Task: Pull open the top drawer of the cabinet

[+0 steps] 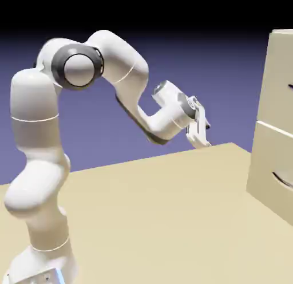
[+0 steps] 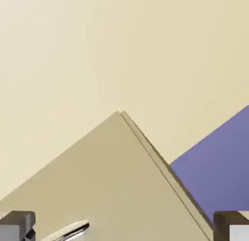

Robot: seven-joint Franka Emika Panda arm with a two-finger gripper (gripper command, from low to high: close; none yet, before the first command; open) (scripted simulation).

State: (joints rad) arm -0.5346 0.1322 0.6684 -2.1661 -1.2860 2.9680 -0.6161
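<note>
"Gripper (image 2: 124,225) first: how are its fingers standing?"

"They're standing wide apart, one showing at each bottom corner of the hand view, and nothing is sitting between them."

"Where is the hand hanging?"

"It's hanging over the table (image 1: 160,208) in the exterior view, well apart from the cabinet (image 1: 282,32), and its fingers are pointing down and slightly toward the exterior view's right. The white arm (image 1: 126,65) is rising from the lower left, arching over and bending down to the hand."

"And the top drawer (image 1: 279,82)?"

"It's standing at the exterior view's right edge, upper part, with the picture's edge cutting it off. Only a bit of its dark handle (image 1: 290,86) is showing. The front is looking flush with the lower drawer (image 1: 268,165), and a pale line is running between the two. The lower one is showing more of its curved dark handle (image 1: 282,180)."

"What is the hand's camera seeing?"

"A beige panel (image 2: 114,172) is filling the lower middle, its corner pointing up the picture against a paler surface (image 2: 97,55). A shiny handle (image 2: 70,231) is lying across it near the bottom, just right of the left finger. I'm not managing to tell which drawer that is. Blue-violet backdrop (image 2: 214,172) is showing at the right."
</note>
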